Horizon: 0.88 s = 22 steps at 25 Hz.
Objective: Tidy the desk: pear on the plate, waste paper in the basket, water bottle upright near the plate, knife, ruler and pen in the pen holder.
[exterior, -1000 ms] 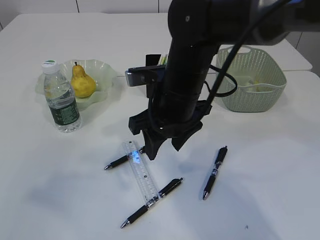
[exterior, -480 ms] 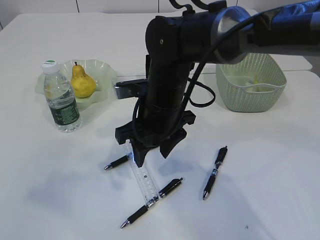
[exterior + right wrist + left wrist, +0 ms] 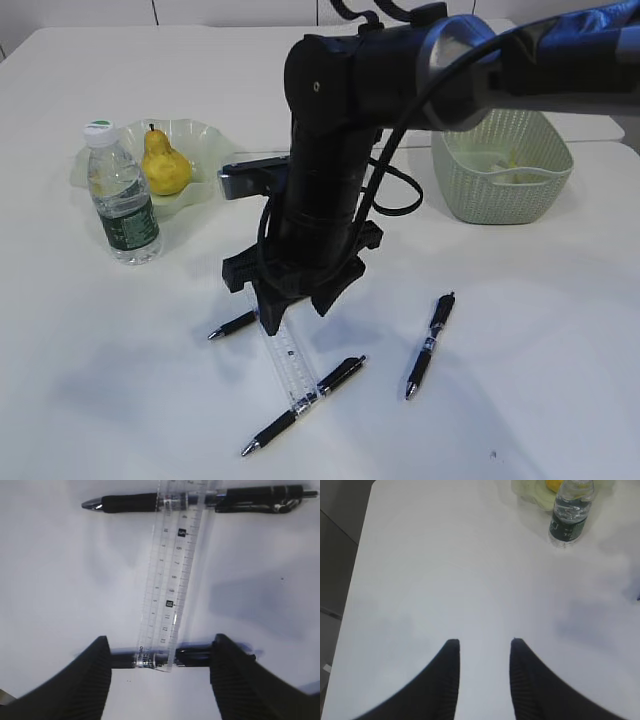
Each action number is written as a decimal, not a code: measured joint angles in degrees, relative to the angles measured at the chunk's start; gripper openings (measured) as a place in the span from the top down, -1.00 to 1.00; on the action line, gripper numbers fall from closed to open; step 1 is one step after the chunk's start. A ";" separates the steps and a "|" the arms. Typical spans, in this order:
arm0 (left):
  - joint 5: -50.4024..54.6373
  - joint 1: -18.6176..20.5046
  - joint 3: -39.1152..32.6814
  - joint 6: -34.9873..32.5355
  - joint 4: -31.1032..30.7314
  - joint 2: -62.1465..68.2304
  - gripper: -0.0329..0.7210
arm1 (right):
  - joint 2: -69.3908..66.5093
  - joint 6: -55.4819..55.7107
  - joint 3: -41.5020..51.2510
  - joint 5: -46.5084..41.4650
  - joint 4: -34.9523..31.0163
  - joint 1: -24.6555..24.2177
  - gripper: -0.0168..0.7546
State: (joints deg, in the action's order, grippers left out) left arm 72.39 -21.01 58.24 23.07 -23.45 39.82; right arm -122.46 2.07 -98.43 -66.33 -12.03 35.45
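The right gripper (image 3: 159,666), jaws spread wide and holding nothing, straddles the far end of the ruler (image 3: 171,580), which lies across two pens.

The pear (image 3: 165,164) sits in the plate (image 3: 205,140) at the far left of the table (image 3: 100,380). The water bottle (image 3: 122,196) stands upright just before the plate, at its left side. The basket (image 3: 505,165) stands far right, with waste paper (image 3: 520,172) in it. In the near middle the ruler (image 3: 288,366) lies across 2 pens (image 3: 300,405), 1 under each end. A 3rd pen (image 3: 429,345) lies apart to their right.
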 joint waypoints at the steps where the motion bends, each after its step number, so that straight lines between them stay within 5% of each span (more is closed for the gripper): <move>1: 0.00 0.00 0.00 0.00 0.00 0.00 0.28 | -0.03 -0.09 0.00 0.38 0.00 0.09 -0.32; 22: 0.00 0.00 0.00 0.00 0.00 0.00 0.28 | -5.91 -0.47 -3.15 2.42 -0.22 0.60 -0.49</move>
State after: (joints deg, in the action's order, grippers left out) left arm 72.39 -21.01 58.24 23.07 -23.45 39.82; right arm -128.38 1.59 -101.58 -63.91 -12.25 36.05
